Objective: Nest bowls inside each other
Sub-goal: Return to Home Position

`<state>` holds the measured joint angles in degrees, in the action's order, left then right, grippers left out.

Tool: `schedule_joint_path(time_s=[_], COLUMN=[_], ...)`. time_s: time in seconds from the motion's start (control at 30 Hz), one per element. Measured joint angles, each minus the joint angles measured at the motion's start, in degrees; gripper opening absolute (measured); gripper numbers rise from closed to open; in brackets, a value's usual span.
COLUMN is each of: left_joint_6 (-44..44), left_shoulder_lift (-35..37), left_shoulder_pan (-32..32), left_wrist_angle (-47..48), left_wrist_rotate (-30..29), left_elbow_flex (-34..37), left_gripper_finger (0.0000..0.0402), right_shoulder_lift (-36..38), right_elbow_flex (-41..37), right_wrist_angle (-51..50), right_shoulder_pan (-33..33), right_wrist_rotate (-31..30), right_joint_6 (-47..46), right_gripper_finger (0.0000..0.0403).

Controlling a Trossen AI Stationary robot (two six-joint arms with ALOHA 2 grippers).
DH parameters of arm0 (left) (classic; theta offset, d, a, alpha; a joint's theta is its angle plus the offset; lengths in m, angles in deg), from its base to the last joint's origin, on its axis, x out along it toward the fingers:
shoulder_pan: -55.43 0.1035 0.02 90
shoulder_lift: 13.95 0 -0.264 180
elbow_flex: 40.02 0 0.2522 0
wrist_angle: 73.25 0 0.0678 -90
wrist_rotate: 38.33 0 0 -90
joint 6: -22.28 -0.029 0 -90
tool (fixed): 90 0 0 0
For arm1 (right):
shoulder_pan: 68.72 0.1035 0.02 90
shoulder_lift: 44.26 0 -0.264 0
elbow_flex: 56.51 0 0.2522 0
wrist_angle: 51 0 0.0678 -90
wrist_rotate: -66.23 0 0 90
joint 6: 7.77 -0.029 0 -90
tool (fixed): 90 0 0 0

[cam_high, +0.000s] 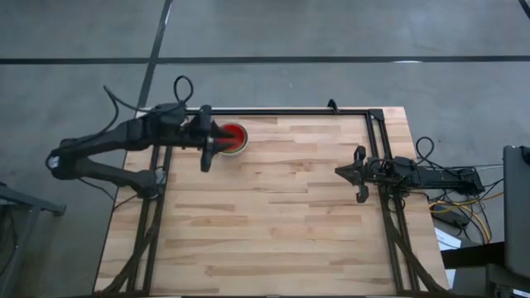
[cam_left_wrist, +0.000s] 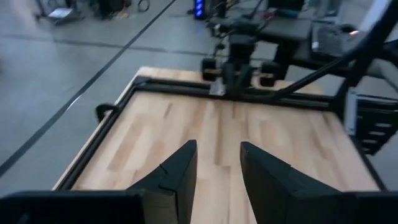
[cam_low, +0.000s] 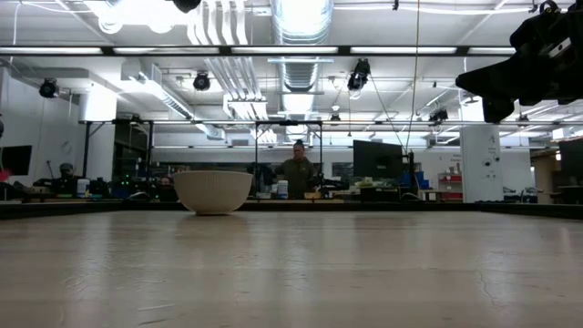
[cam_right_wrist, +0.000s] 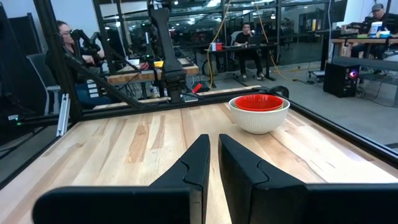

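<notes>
A red bowl (cam_high: 236,139) sits nested in a white-grey bowl (cam_right_wrist: 260,121) at the table's far left; a thin greenish rim shows between them in the right wrist view. In the low view the white-grey bowl (cam_low: 212,191) rests on its base on the wood. My left gripper (cam_high: 217,142) hangs high above the table at the stack's left side, open, pointing toward the right edge, with nothing between its fingers (cam_left_wrist: 180,174). The stack lies outside its wrist view. My right gripper (cam_high: 339,171) waits at the right edge, its fingers (cam_right_wrist: 202,158) nearly together and bare.
A black rail (cam_high: 290,110) frames the table's far edge and runs down its right side (cam_high: 377,149). Bare wood (cam_high: 273,215) spreads over the middle and near half. People sit at desks beyond the table (cam_right_wrist: 65,37), and one stands far off (cam_low: 298,169).
</notes>
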<state>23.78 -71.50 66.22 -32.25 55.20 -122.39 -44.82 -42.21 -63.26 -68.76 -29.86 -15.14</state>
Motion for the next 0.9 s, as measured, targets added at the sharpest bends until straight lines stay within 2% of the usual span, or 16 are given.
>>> schedule_joint_path(time_s=[0.3, 0.6, 0.9], left_joint_6=[0.32, 3.09, 2.85], left_shoulder_lift=[7.58, 16.15, 23.29], left_shoulder_pan=[-3.96, -4.11, -4.11], left_wrist_angle=[-7.88, -13.47, -14.43], left_wrist_rotate=[-0.04, 0.0, 0.03], left_elbow_flex=[9.75, 19.85, 27.22], left_gripper_finger=[0.0127, 0.0127, 0.0127], right_shoulder_lift=[0.0, 0.0, 0.0], right_elbow_flex=[0.0, 0.0, 0.0], right_wrist_angle=[0.0, 0.0, 0.0], right_shoulder_pan=[0.01, 0.02, 0.0], right_wrist_rotate=[-0.02, 0.0, 0.0], right_joint_6=[0.02, -0.01, -0.05], right_gripper_finger=[0.0034, 0.0034, 0.0034])
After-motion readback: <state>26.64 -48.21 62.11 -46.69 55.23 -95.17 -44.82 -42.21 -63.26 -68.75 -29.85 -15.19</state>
